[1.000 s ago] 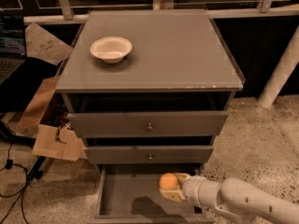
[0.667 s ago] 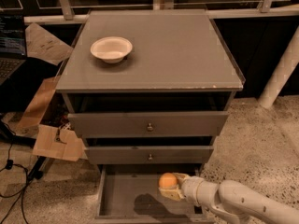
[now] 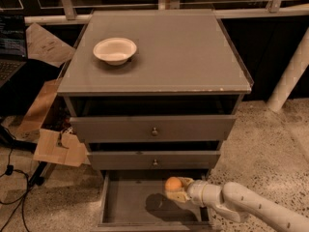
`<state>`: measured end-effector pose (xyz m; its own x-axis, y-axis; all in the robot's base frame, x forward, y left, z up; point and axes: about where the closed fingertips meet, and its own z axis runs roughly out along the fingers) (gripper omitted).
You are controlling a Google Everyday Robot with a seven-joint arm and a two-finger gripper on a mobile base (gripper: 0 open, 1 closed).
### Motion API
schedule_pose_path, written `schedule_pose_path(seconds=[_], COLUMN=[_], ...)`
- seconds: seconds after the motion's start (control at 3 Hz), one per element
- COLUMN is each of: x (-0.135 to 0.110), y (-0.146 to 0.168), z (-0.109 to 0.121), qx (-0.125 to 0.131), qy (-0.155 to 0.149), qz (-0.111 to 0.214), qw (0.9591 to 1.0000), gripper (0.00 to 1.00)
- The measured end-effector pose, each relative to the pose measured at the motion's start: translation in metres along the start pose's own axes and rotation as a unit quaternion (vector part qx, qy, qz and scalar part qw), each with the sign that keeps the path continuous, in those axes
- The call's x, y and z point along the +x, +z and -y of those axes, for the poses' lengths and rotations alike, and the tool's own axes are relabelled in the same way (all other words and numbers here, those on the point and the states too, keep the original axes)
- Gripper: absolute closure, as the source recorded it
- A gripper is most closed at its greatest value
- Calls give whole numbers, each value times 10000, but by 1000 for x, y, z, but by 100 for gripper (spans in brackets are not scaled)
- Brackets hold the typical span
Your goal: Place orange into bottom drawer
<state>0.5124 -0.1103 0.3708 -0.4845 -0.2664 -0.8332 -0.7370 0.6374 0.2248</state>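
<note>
Inspector: Gripper position and state?
Recorder: The gripper [image 3: 179,189] is reaching in over the right edge of the bottom drawer [image 3: 126,208] and is pinching the orange [image 3: 173,183] at its tip.
Inspector: Orange relative to the drawer?
Recorder: It is hanging over the floor, right of centre, on the gripper's left. Its shadow [image 3: 155,202] is lying apart from it, so I am judging it not yet resting. Release calls for lowering straight down.
Inspector: Anything obscured?
Recorder: The arm [image 3: 251,204] is covering the middle of the drawer's right side, and the front edge is running out of view.
</note>
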Motion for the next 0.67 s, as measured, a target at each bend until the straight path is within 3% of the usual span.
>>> schedule_pose_path(seconds=[0.67], x=[42], y=[42], z=[33], qx=[109], qy=[417], qz=[-365], qw=[9984], gripper=[100])
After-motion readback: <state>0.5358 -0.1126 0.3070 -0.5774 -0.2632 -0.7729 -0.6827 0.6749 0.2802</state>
